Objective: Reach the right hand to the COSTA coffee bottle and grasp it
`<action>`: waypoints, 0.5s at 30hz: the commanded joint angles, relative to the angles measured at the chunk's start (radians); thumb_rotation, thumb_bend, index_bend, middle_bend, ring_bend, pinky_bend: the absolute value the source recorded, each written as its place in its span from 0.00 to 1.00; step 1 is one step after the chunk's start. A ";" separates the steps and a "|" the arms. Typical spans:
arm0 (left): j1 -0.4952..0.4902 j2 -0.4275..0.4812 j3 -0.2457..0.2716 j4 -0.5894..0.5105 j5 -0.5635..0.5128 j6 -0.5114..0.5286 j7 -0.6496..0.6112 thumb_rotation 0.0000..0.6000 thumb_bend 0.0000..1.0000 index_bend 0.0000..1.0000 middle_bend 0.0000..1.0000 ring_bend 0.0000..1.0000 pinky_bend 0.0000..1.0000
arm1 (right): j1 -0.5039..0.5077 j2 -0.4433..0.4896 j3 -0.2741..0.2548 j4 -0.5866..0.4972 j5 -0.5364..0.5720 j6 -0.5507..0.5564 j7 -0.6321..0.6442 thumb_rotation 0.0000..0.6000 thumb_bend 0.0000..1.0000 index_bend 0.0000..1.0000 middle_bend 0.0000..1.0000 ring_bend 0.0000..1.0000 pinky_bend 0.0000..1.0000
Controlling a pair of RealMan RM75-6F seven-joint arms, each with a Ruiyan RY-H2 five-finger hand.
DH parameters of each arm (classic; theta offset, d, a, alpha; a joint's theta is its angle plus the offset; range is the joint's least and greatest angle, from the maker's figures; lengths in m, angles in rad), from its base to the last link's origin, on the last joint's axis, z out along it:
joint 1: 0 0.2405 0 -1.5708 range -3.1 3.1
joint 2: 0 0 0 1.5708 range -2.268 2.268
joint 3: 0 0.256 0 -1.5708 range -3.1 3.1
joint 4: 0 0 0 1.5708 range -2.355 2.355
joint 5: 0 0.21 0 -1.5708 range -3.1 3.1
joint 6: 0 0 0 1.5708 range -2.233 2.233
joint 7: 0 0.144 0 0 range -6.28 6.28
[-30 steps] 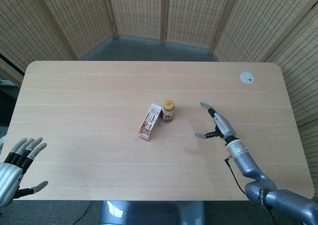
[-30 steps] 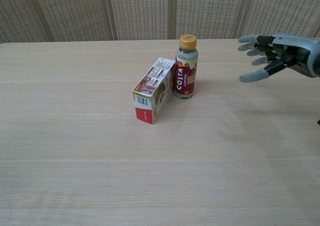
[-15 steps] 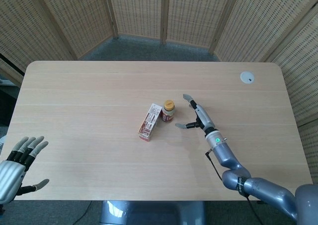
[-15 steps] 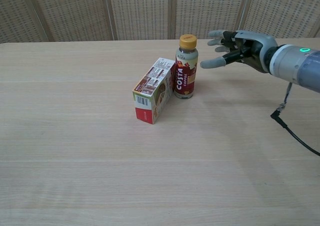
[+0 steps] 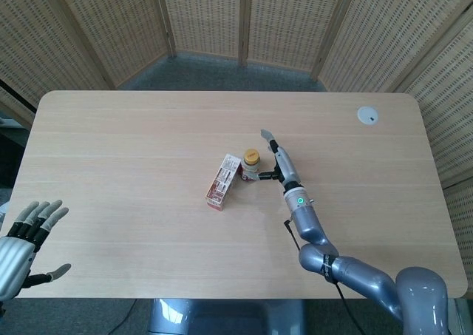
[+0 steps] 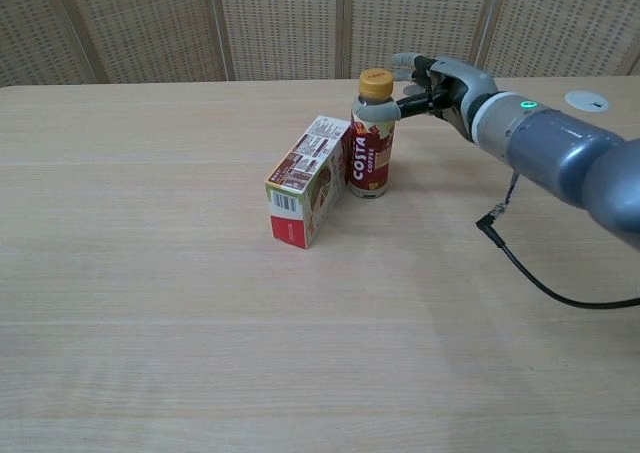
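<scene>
COSTA coffee bottle (image 6: 371, 138) stands upright near the middle of the worktop (image 5: 133, 128), touching or just beside the small carton (image 6: 307, 179) on its left. Your right hand (image 6: 430, 78) has closed in on it over the last second, from well off to the side to right against the bottle's shoulder under the yellow cap. The fingers are spread around the neck, thumb in front and the rest behind; you cannot yet tell whether they press on it. The reach looks done and the closing remains. Your left hand (image 5: 22, 239) rests open at the near corner, holding nothing.
</scene>
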 commanded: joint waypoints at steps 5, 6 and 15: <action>0.000 0.005 0.000 0.000 0.004 0.007 -0.010 1.00 0.05 0.11 0.00 0.00 0.00 | 0.039 -0.125 0.065 0.126 0.042 0.110 -0.029 1.00 0.00 0.34 0.49 0.33 0.31; 0.001 0.007 -0.001 0.000 0.004 0.011 -0.013 1.00 0.05 0.11 0.00 0.00 0.00 | 0.043 -0.144 0.076 0.149 0.048 0.124 -0.029 1.00 0.00 0.39 0.55 0.39 0.39; 0.003 0.012 -0.001 0.003 0.008 0.020 -0.027 1.00 0.05 0.11 0.00 0.00 0.00 | 0.034 -0.167 0.113 0.177 0.055 0.149 -0.014 1.00 0.00 0.56 0.73 0.57 0.66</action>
